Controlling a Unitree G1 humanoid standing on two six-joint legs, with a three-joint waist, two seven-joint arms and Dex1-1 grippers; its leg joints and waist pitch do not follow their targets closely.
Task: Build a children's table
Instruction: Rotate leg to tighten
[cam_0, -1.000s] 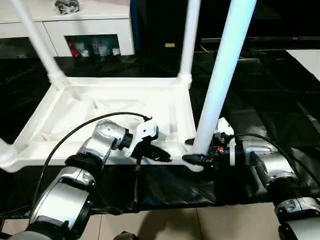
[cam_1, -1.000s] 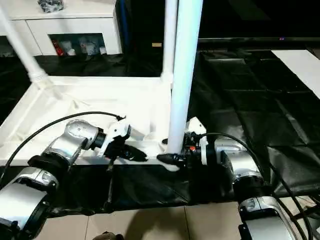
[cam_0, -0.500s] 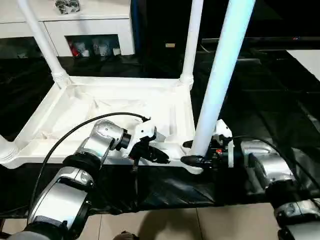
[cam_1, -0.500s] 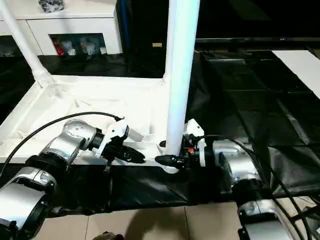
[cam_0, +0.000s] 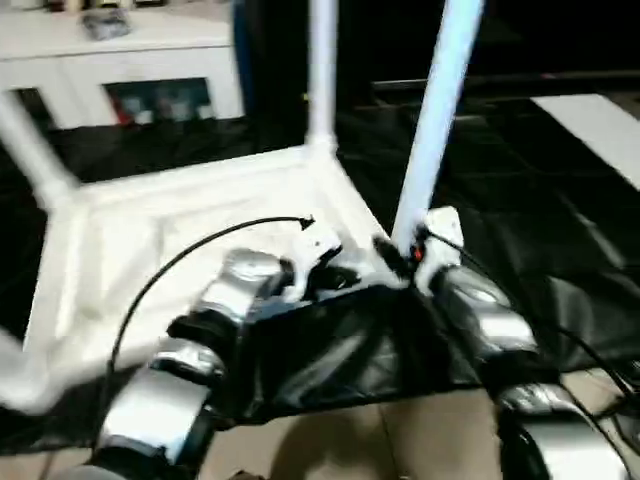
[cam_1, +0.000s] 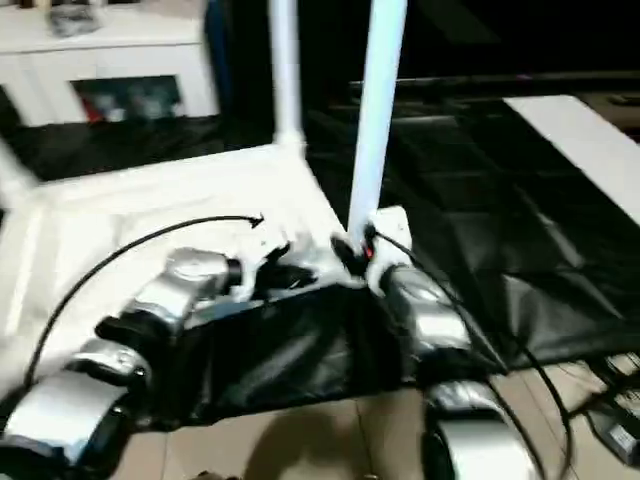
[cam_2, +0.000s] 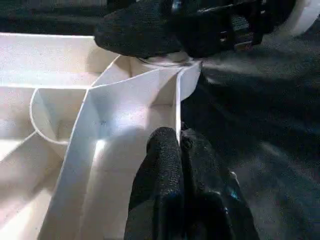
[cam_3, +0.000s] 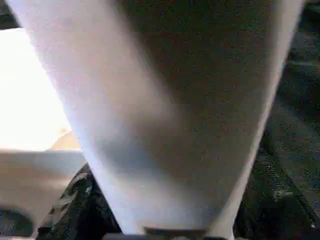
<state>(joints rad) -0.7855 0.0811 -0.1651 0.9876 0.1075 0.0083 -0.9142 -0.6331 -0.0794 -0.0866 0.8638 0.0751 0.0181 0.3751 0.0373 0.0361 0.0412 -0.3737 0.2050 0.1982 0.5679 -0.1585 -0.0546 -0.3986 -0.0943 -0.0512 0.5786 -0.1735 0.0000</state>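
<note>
Children's table (cam_0: 190, 215) lies upside down on black sheeting, legs upward. Left claw (cam_2: 179, 150) is pinched closed on its near rim wall. Right claw (cam_0: 395, 258) straddles the near corner leg (cam_0: 435, 110) at its base; contact cannot be confirmed.

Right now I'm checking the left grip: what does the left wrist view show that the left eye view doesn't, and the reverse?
Left wrist view: the left gripper pinched shut on the tabletop's rim, near a curved rib of the underside. Left eye view: the near leg and a far leg rising from their corners, with the white cabinet behind. Both: the tabletop's near corner, with the right gripper at the near leg's base.
</note>
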